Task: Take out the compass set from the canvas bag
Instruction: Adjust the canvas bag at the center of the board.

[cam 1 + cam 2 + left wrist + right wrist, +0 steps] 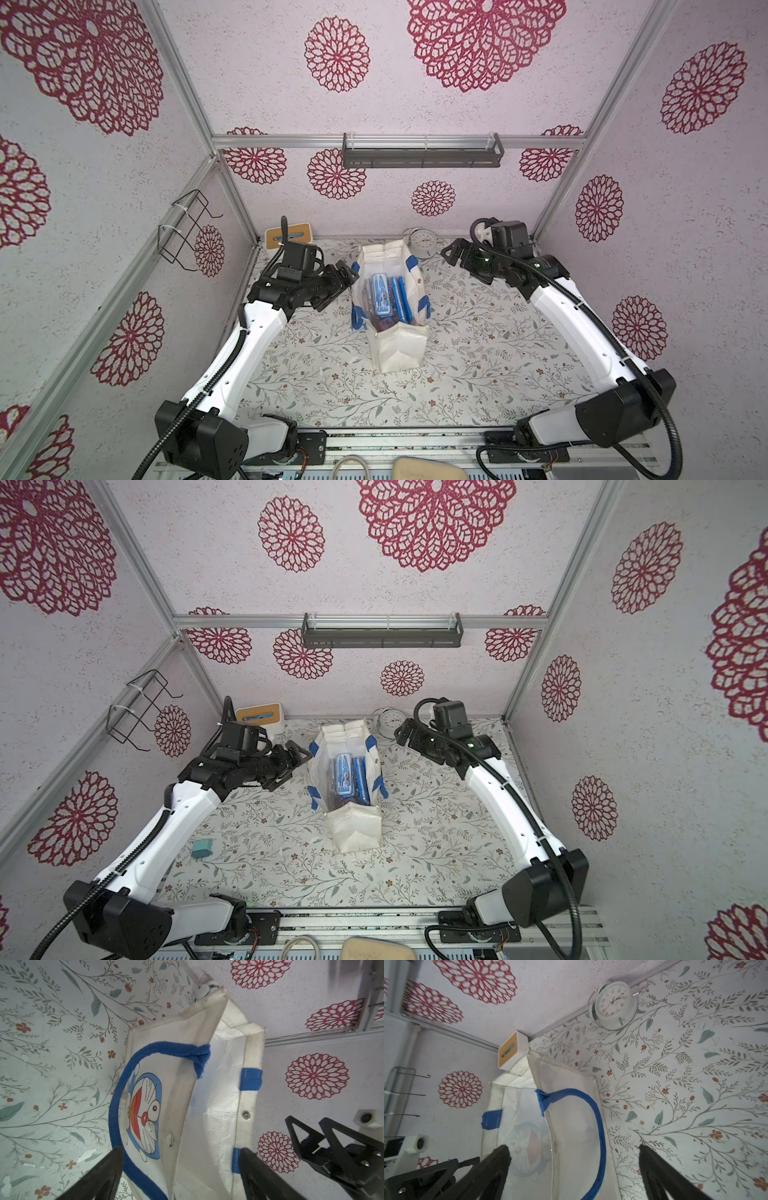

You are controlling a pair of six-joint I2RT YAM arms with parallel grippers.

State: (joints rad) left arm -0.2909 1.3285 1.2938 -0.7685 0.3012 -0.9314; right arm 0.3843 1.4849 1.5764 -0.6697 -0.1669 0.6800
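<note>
Top views both show the blue-and-clear plastic compass set [381, 293] standing inside the off-white canvas bag [401, 349] with blue strap handles, not yet lifted. The left gripper [347, 272] and right gripper [451, 253] flank the bag, jaws spread and empty; reaching in, grasping and lifting out all remain

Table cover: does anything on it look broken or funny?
Yes. The table cover has white patches where the flower print looks scraped off, close to the canvas bag. Nothing looks spilled.
</note>
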